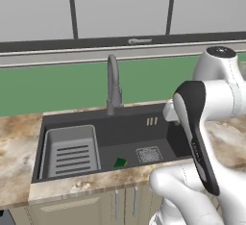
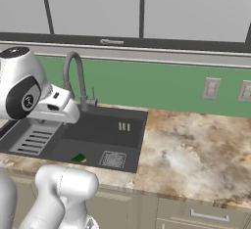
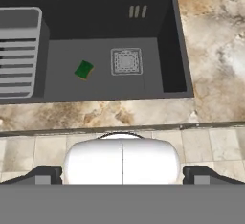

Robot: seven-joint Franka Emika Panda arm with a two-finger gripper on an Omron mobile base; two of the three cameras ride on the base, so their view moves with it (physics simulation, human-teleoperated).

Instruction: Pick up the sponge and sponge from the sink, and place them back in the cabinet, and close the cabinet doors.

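Nearest my hand camera, the two dark fingertips (image 3: 44, 174) of the end effector (image 3: 122, 175) sit spread wide apart at the bottom corners, so I read it as fully open with nothing between them. It hangs above the front edge of the marbled worktop (image 3: 95, 115), well short of the basin.

Going left to right across the sink (image 3: 165, 50): a light grey ribbed rack insert (image 3: 19, 50) fills its left end. Beside that, on the bare dark floor of the basin, lies one sponge (image 3: 84, 69), green scrub side up with a sliver of yellow showing at its edge, turned at an angle. Just right of it, apart from it, is the square drain grate (image 3: 126, 61). I can make out only this one sponge.

From the left base camera, the gooseneck faucet (image 1: 113, 87) rises behind the basin's middle, and the sponge (image 1: 119, 162) rests near the front wall. Beige doors (image 1: 126, 202) with vertical handles stand closed beneath the worktop.
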